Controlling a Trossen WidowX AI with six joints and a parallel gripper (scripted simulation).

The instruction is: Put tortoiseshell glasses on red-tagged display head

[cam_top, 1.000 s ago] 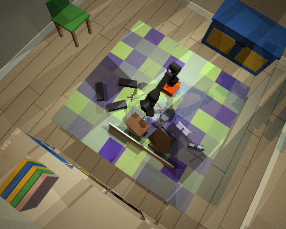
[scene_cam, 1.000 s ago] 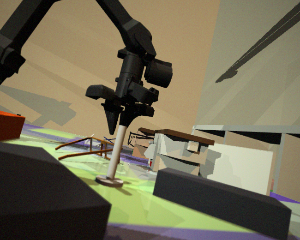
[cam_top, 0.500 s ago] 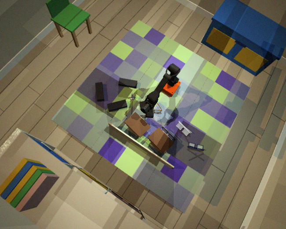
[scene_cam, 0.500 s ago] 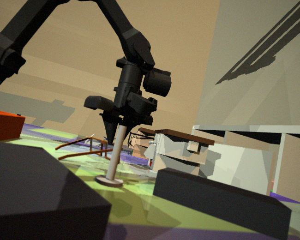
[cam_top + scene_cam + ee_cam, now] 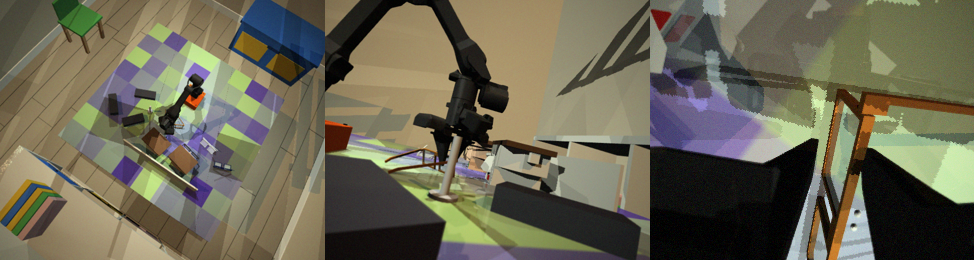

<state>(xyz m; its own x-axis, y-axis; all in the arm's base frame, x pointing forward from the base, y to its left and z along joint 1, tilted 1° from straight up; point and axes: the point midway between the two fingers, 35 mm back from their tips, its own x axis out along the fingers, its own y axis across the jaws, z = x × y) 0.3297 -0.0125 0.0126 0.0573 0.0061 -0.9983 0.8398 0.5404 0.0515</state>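
No texts, labels, brands or numbers can be read; around the pincer (image 5: 169, 135) (image 5: 451, 162) (image 5: 841, 150) no lettering or sign is legible, on things beside it or well apart from it.

Playroom-like room, green chair (image 5: 80, 19), checkered play mat (image 5: 151, 195) (image 5: 476, 230), blue-yellow cabinet (image 5: 284, 27)

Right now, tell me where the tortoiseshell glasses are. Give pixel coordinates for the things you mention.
In the wrist view, the glasses (image 5: 178, 125) (image 5: 429, 164) (image 5: 862, 130) stand between the gripper's (image 5: 449, 162) (image 5: 842, 150) open fingers.
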